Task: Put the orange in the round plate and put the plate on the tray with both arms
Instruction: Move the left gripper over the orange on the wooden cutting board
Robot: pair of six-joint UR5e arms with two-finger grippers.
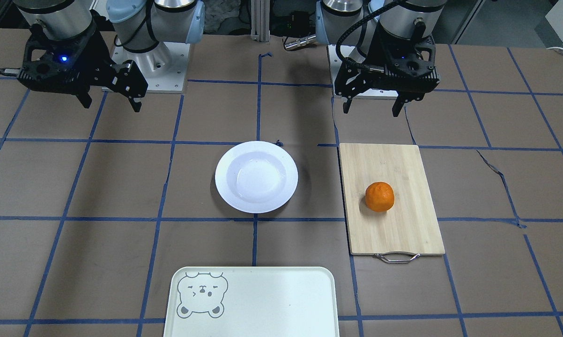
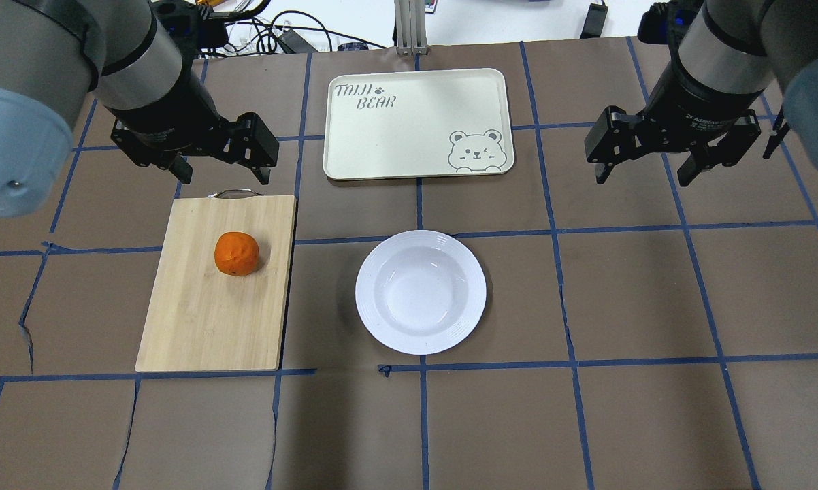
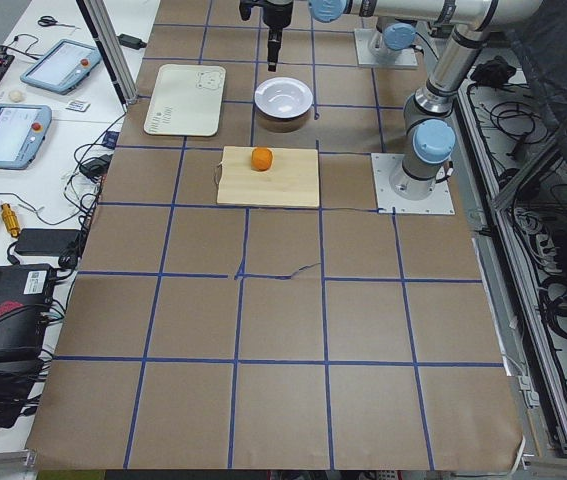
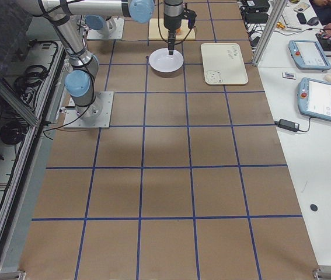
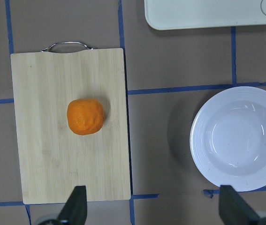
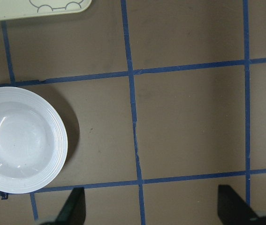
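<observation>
Left gripper: black fingers spread wide with nothing between them. It is held high over the table's left side, above the cutting board's area.
Right gripper: black fingers equally wide and empty, high over bare table.
Small round bright-orange orange with dimpled skin: rests on the pale bamboo cutting board with a metal handle, in the half nearer the handle. It is well apart from both grippers.
Glossy white round plate: empty and flat on the brown paper-covered table with a blue tape grid, near the board but apart from it.
Pale cream rectangular tray with a grey bear face: lies beyond the plate from the robot, not touching it.

Views: only the overhead shows the whole tray with its lettering "TAIJI BEAR". The front view cuts the tray at its lower edge. The left wrist view takes in orange, board, plate and tray edge; the right wrist view takes in only plate and tray corner. In the side views the fingers are too small to judge.

Left arm and right arm: silver-grey, wrists turned straight down, grippers level with each other.
</observation>
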